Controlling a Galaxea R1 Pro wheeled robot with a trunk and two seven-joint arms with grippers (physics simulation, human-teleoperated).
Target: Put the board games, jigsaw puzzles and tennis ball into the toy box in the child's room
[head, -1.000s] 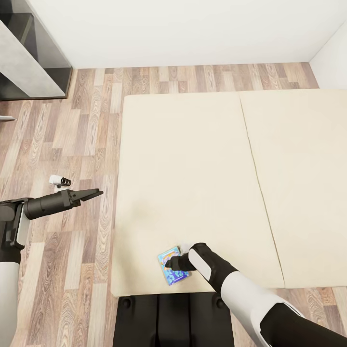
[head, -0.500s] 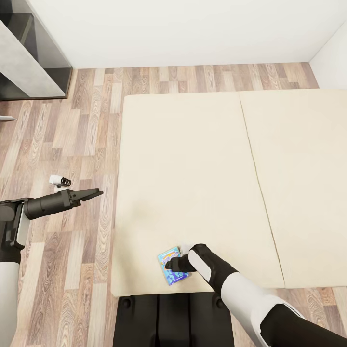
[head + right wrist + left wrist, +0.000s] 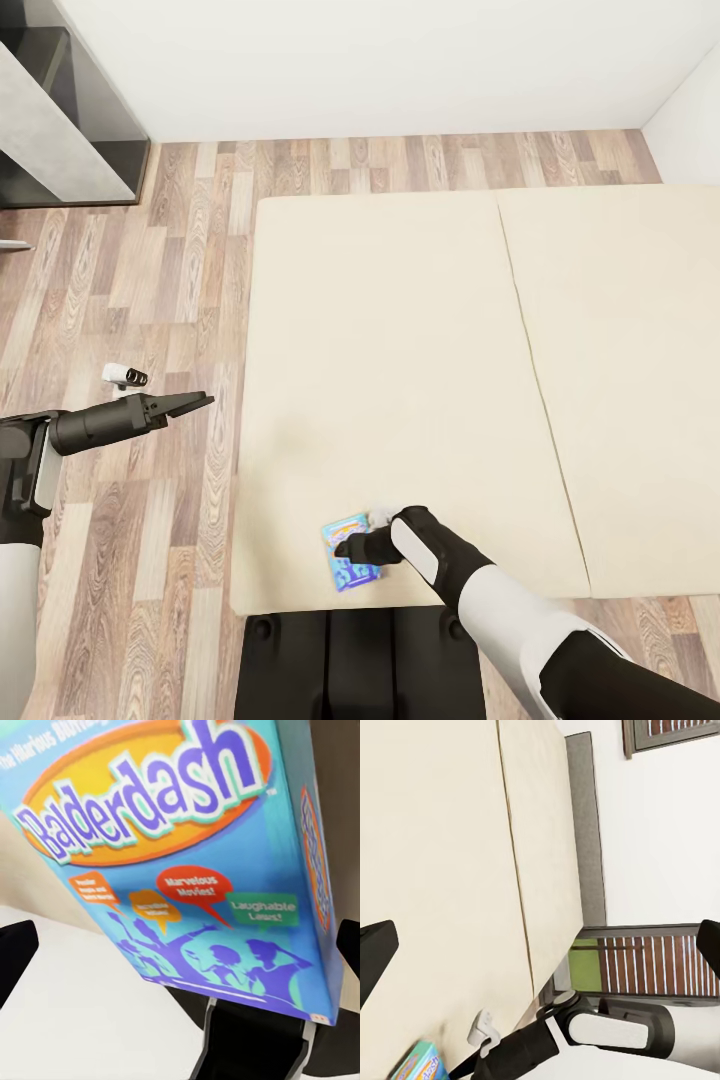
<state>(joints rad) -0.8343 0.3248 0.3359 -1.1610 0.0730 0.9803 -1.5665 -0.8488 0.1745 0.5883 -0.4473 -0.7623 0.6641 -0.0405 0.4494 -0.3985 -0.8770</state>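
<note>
Board game position: flat on the bed, near the edge closest to the robot base, with part of the blue box covered by the right gripper reaching over it. From the head view, the right fingertips are hidden against the box, so contact cannot be confirmed. The right wrist view shows the lid close up, printed "Balderdash", with one dark fingertip at each side edge of the picture, set wide apart and cut off; the box lies between them, not clamped. Left gripper location: over the wood floor beside the bed, holding nothing; its fingers look close together in the head view, yet the left wrist view shows them well apart, so its opening cannot be determined. The small white object beside the left gripper is the camera mount on its wrist.
</note>
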